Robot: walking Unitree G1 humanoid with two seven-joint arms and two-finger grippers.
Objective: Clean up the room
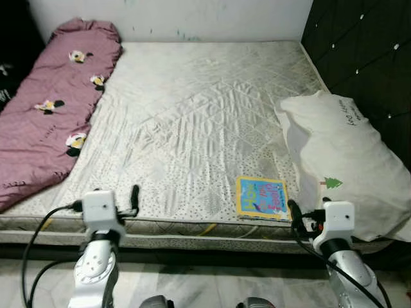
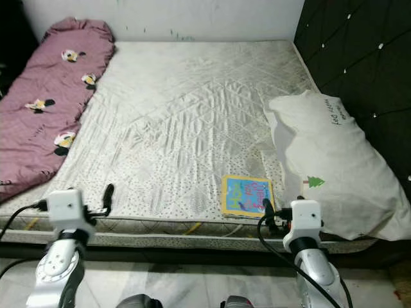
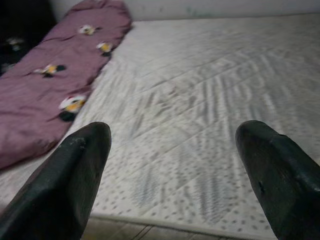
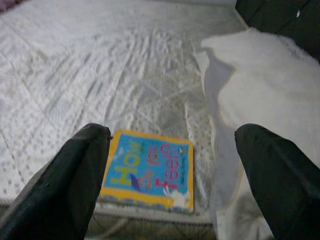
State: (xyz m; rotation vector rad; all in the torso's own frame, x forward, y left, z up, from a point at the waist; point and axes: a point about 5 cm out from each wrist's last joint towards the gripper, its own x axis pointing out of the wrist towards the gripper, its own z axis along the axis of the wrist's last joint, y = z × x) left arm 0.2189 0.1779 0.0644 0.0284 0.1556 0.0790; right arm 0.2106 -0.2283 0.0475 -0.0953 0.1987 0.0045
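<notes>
A thin children's book (image 1: 262,198) with a yellow border and blue cover lies flat near the front edge of the bed, beside the white pillow (image 1: 340,163). In the right wrist view the book (image 4: 150,170) sits just beyond my right gripper (image 4: 172,185), whose fingers stand wide open with nothing between them. From the head views the right gripper (image 1: 294,215) hovers at the mattress edge, just right of the book. My left gripper (image 1: 133,199) is open at the front left edge of the mattress (image 1: 192,115), over bare sheet (image 3: 190,140).
A rolled maroon blanket (image 1: 51,109) with cartoon prints lies along the bed's left side. A dark tufted headboard (image 1: 366,58) stands to the right behind the pillow. Pale tiled floor (image 1: 205,282) runs below the bed edge.
</notes>
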